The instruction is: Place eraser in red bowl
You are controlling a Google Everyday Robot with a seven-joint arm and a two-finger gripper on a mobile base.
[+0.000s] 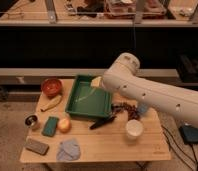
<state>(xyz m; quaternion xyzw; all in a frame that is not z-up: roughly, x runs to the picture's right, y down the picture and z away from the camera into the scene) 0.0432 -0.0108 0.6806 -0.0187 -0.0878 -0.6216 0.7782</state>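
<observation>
Single high view, angled down onto table (147, 148), fairly near.

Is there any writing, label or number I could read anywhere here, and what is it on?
None can be read: no text shows on the eraser, the red bowl, the green tray, the white cup or the robot's arm. The gripper is out of sight, likely behind that arm.

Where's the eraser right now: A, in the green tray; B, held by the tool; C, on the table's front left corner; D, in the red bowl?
C: the eraser lies flat on the table's front left corner; the tool hovers at the green tray's far right corner, away from it.
</observation>
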